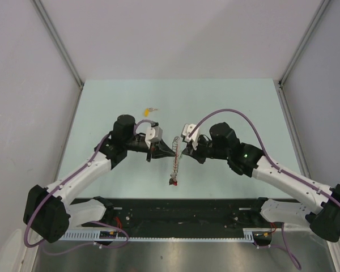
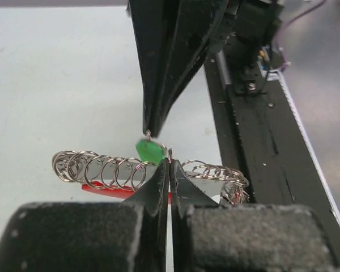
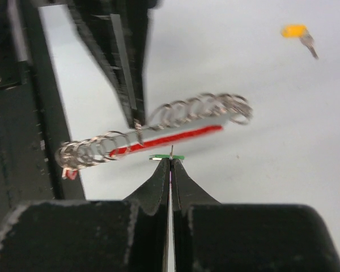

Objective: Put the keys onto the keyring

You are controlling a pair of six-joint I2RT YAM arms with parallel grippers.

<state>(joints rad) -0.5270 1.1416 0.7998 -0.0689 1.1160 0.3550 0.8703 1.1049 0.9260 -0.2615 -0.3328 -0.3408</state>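
Note:
The keyring (image 1: 175, 161) hangs off the table between my two grippers: a grey chain of rings (image 2: 102, 170) with a red band (image 2: 105, 191) below it. My left gripper (image 2: 170, 162) is shut on one ring of the chain; it also shows in the top view (image 1: 153, 149). My right gripper (image 3: 171, 159) is shut on the green key (image 3: 166, 157), gripping it by a thin metal ring just in front of the chain (image 3: 181, 110). The left wrist view shows the green key (image 2: 150, 151) hanging under the right fingers (image 2: 158, 85). The yellow key (image 1: 149, 110) lies on the table behind the left gripper.
The light green table (image 1: 226, 102) is walled by white panels on three sides. A black rail (image 1: 181, 212) with the arm bases runs along the near edge. The yellow key (image 3: 298, 33) lies far from the right gripper. A small red tag (image 1: 173, 183) hangs at the chain's lower end.

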